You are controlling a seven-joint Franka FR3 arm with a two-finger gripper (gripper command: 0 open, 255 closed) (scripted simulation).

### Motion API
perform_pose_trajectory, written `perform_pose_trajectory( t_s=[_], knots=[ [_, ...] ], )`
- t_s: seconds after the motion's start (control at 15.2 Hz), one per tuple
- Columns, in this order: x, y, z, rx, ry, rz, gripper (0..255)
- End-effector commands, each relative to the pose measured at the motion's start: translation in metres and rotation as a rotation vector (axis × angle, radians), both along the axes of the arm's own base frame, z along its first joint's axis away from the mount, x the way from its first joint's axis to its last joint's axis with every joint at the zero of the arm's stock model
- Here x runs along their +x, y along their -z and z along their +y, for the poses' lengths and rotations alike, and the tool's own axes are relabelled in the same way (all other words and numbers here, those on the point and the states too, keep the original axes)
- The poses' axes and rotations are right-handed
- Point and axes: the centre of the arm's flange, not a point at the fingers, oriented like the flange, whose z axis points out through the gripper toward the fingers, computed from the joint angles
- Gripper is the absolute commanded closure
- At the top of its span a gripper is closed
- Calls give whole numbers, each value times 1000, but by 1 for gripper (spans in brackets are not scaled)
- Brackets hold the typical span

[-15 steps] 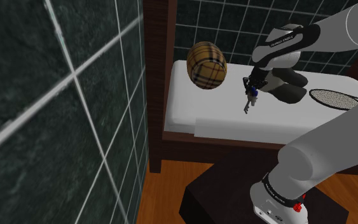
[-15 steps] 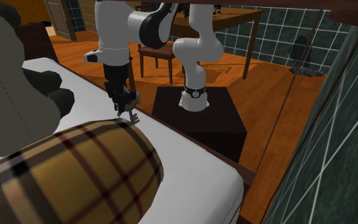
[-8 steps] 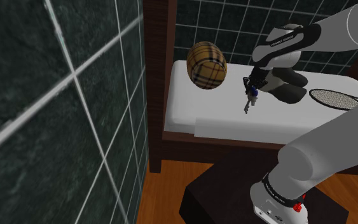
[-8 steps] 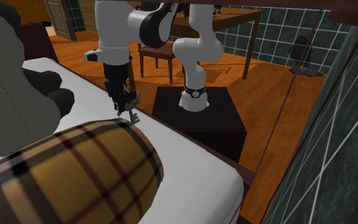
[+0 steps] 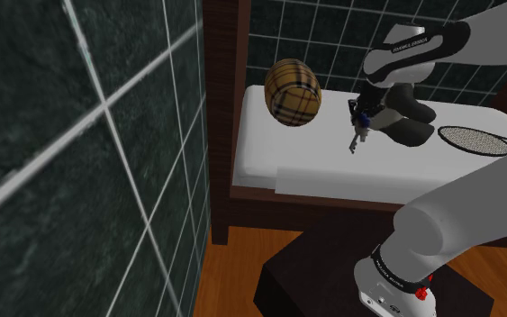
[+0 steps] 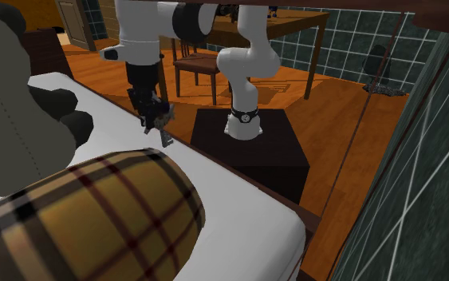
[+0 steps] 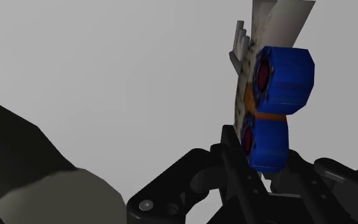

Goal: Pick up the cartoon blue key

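Dangling above the white bed (image 5: 296, 160), blue key (image 5: 358, 137) pinched tight in the closed black gripper (image 6: 155, 120), plaid cushion (image 5: 292, 92) near, grey plush (image 5: 415, 129) just beside, racket (image 5: 473, 138) beyond.

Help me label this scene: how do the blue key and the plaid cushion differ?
The key is small, blue-headed with a grey blade; the cushion is big, barrel-shaped, tan plaid. The key hangs clamped in the tool; the cushion lies on the white bed.

A home: a white bed (image 5: 287, 149), wooden floor (image 6: 342, 104), a dining table (image 6: 298, 16) and chair (image 6: 197, 69) beyond.
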Motion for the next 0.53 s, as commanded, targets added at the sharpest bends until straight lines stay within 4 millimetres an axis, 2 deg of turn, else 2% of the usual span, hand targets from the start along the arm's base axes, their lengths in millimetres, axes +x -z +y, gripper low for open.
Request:
perform_pose_trajectory(
  t_s=[0.0,0.33,0.46],
  knots=[
    [1,-10,0,0,0,0,255],
    [1,-37,0,0,0,0,255],
    [1,-37,0,0,0,0,255]
  ],
)
